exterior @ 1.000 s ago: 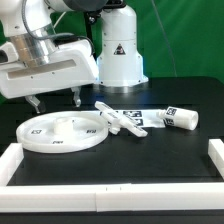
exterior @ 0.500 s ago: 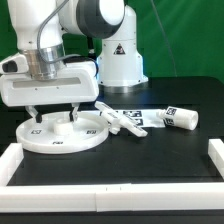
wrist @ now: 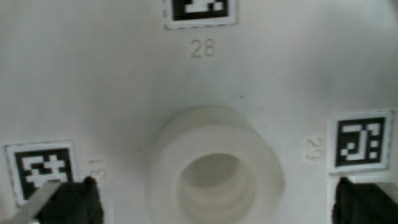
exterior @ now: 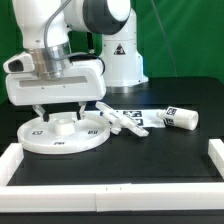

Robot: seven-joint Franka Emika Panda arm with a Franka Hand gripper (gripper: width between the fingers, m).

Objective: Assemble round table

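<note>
The wide rimmed round disc (exterior: 62, 133) lies flat on the black table at the exterior view's left, tags up. My gripper (exterior: 59, 108) hangs just above its raised centre hub (exterior: 63, 126), open and empty, one finger on each side of the hub. In the wrist view the disc (wrist: 196, 100) fills the picture, with the hub (wrist: 217, 172) between my two dark fingertips (wrist: 68, 202). The smaller flat-armed piece (exterior: 118, 120) lies beside the disc's right rim. The short thick cylinder (exterior: 180, 117) lies on its side further right.
The marker board (exterior: 143, 113) lies behind the flat-armed piece. Long white border rails (exterior: 115, 194) run along the front and both sides of the table. The robot's white base (exterior: 118, 55) stands at the back.
My gripper has come down and moved slightly right, to directly over the disc's centre hub. The parts have not moved.
</note>
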